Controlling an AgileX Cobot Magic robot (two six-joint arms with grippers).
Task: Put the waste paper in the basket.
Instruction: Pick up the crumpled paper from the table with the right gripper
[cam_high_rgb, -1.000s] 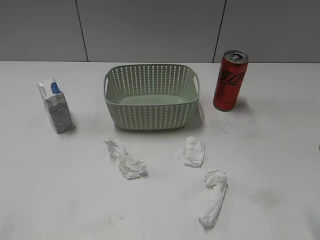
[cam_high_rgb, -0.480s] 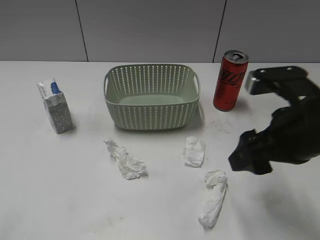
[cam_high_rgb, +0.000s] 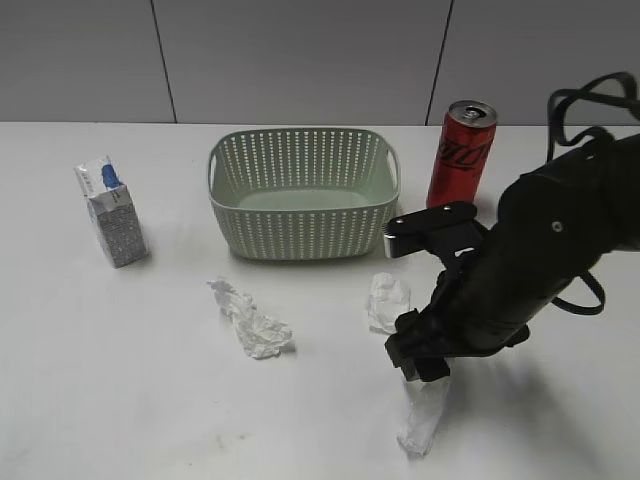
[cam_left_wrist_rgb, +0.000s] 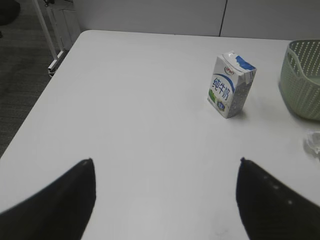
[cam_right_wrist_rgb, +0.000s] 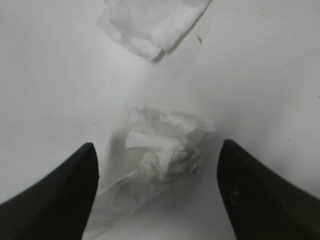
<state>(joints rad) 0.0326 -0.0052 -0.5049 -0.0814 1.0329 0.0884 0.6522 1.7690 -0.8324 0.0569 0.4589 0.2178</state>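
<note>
1. White crumpled waste paper, three wads, all lying on the white counter (cam_high_rgb: 120, 380) in front of the basket, none inside it. Long wad (cam_high_rgb: 424, 415) nearest the front edge; its upper end is hidden in the exterior view by the right arm. Small folded wad (cam_high_rgb: 384, 300) between it and the basket. Twisted wad (cam_high_rgb: 250, 320) to the left, apart from the other two.
2. Right claw (cam_right_wrist_rgb: 157, 165): jaws spread wide, gripping nothing, one finger on each side of the long wad's bunched end, directly above it. Contact cannot be told.
3. Pale green slotted basket (cam_high_rgb: 300, 235): upright at centre rear, interior holding nothing.
4. Red drink can (cam_high_rgb: 458, 150): upright, just right of the basket.
5. White-and-blue carton (cam_high_rgb: 110, 212): upright, well left of the basket.
6. Left claw (cam_left_wrist_rgb: 165, 200): jaws apart, holding nothing, over bare counter, well clear of the carton.
</note>
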